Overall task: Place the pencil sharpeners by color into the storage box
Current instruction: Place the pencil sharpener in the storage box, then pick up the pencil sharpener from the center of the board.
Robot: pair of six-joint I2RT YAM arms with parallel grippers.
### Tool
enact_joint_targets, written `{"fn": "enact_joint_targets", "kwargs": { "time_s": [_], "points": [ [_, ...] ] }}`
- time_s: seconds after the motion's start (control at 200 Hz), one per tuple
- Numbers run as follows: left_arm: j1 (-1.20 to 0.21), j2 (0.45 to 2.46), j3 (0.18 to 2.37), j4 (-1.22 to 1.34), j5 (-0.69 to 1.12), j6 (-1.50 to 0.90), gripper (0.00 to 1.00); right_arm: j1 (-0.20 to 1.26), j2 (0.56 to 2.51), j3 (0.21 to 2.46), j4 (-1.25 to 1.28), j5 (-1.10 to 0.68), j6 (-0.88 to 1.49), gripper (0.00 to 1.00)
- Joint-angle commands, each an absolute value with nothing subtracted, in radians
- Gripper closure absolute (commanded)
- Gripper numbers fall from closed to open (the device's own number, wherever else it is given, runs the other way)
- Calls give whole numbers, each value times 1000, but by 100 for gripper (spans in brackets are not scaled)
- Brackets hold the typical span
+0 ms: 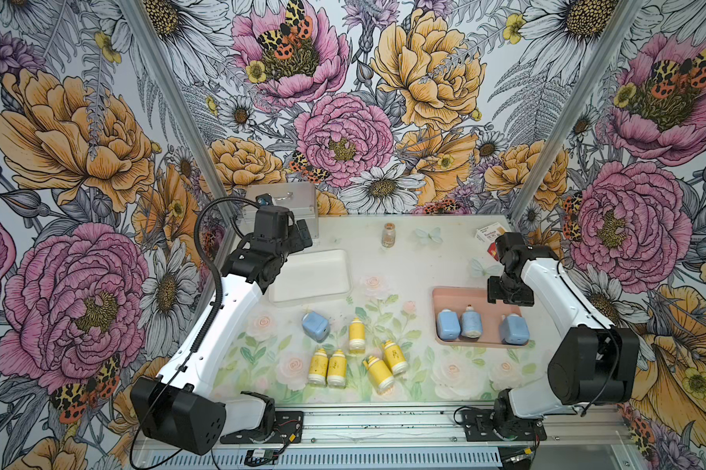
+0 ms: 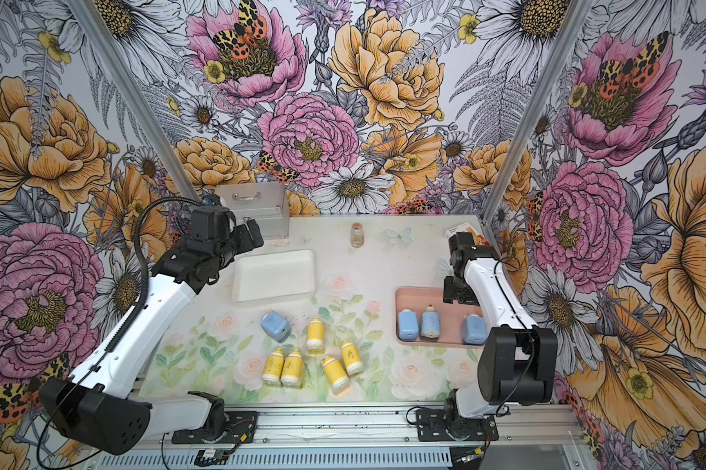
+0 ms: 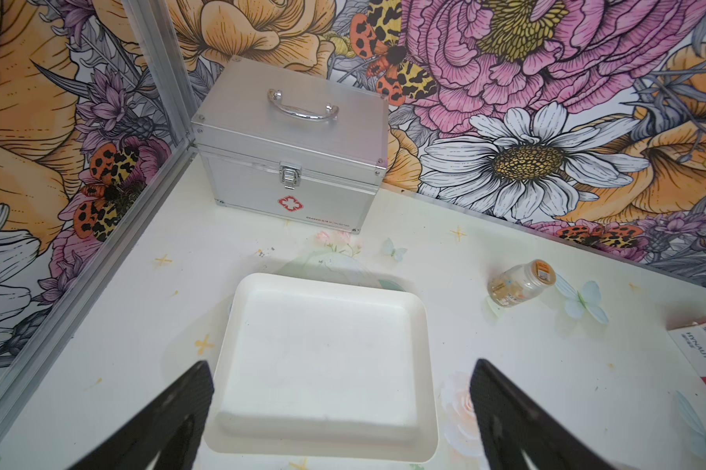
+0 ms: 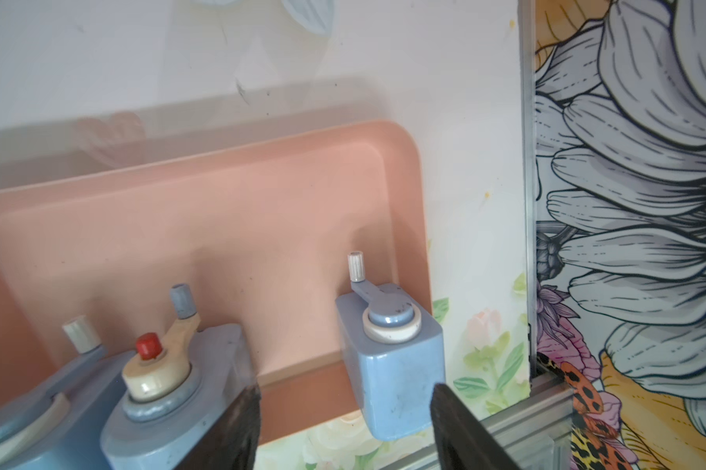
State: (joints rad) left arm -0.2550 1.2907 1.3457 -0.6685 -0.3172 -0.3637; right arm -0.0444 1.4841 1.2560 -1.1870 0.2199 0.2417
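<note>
Three blue sharpeners (image 1: 471,323) of the nine already sit in the pink tray (image 1: 457,299), ranged along its near edge, so I judge the sorting about a third done. The white tray (image 1: 310,276), well apart on the left arm's side, holds nothing and looks meant for the other colour. Six pieces are left on the table (image 1: 404,268). A fourth blue sharpener (image 1: 315,325) lies alone just in front of the white tray. Five yellow sharpeners (image 1: 337,368) lie nearer the front edge: two touch as a pair, two sit close together at an angle, and one lies apart behind them. The left gripper (image 3: 341,366) hangs above the table by the white tray, jaws spread wide and empty. The right gripper (image 4: 346,388) hangs over the pink tray near its end sharpener, jaws parted and clasping nothing. A closed silver case (image 3: 290,162) fills the far corner behind the white tray, a carton (image 1: 490,236) lies at the back beside the right arm, and a small vial (image 1: 388,235) is at the back middle. None of these lies between the loose pieces and the trays. The likelier trouble is crowding: the touching yellows leave little room for a finger, and the last blue sharpener must go in among three already there.
</note>
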Motion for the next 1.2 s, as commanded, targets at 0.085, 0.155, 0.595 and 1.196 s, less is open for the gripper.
{"fn": "enact_joint_targets", "kwargs": {
  "time_s": [0.085,0.155,0.595,1.196],
  "points": [
    [-179,1253,1307,-664,-270,-345,1,-11,1414,1313,-1150,116,237,33],
    [-164,1261,1307,-665,-260,-335,1,4,1400,1330,-1150,76,245,33],
    [-52,1281,1312,-656,-216,-333,1,387,1560,1587,-1149,52,348,34],
    [-25,1152,1123,-581,-318,-369,1,765,2033,2052,-1155,-53,330,34]
  ]
}}
